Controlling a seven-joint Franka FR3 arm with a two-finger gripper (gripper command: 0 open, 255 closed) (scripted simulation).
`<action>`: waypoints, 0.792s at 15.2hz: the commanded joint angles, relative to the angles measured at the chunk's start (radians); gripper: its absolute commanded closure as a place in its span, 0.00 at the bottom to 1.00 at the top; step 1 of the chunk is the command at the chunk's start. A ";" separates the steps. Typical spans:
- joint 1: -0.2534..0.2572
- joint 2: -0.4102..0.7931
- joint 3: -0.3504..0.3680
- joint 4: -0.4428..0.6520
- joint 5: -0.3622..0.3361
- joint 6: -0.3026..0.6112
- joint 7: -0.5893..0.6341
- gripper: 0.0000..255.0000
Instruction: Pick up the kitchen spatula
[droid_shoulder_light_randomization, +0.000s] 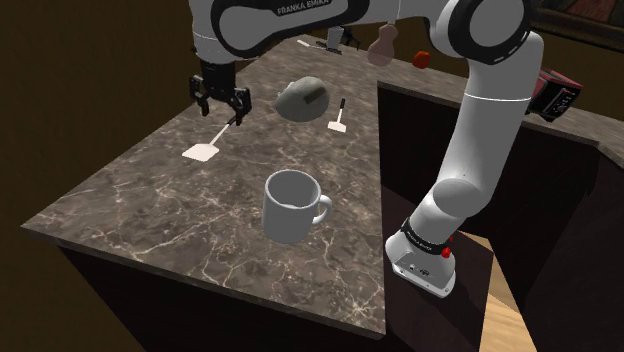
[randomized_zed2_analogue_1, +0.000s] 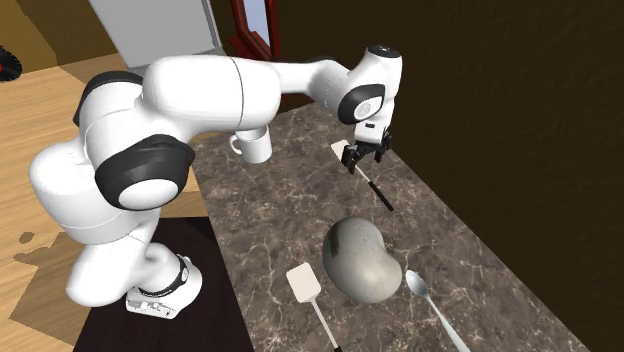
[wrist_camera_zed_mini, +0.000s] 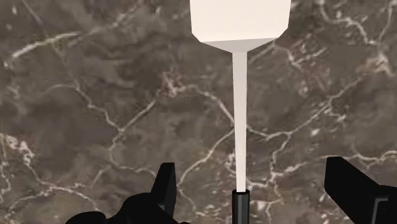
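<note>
Your fingers (wrist_camera_zed_mini: 167, 186) stand wide open (they hold nothing), one on each side of the spatula (wrist_camera_zed_mini: 240, 22) on the counter (wrist_camera_zed_mini: 95, 108).

The countertop (droid_shoulder_light_randomization: 130, 200) looks like dark brown marble with pale veins and a smooth, faintly polished face, the spatula (wrist_camera_zed_mini: 239, 95) has a matt white blade and shaft meeting a black handle, the spoon (randomized_zed2_analogue_1: 418, 285) gleams like metal, and the mug (droid_shoulder_light_randomization: 290, 205) is smooth white.
</note>
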 joint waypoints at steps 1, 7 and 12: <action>0.000 0.009 -0.003 -0.019 -0.007 0.026 0.006 0.00; 0.002 0.019 -0.006 -0.039 -0.015 0.055 0.013 1.00; 0.002 0.019 -0.006 -0.039 -0.015 0.055 0.014 1.00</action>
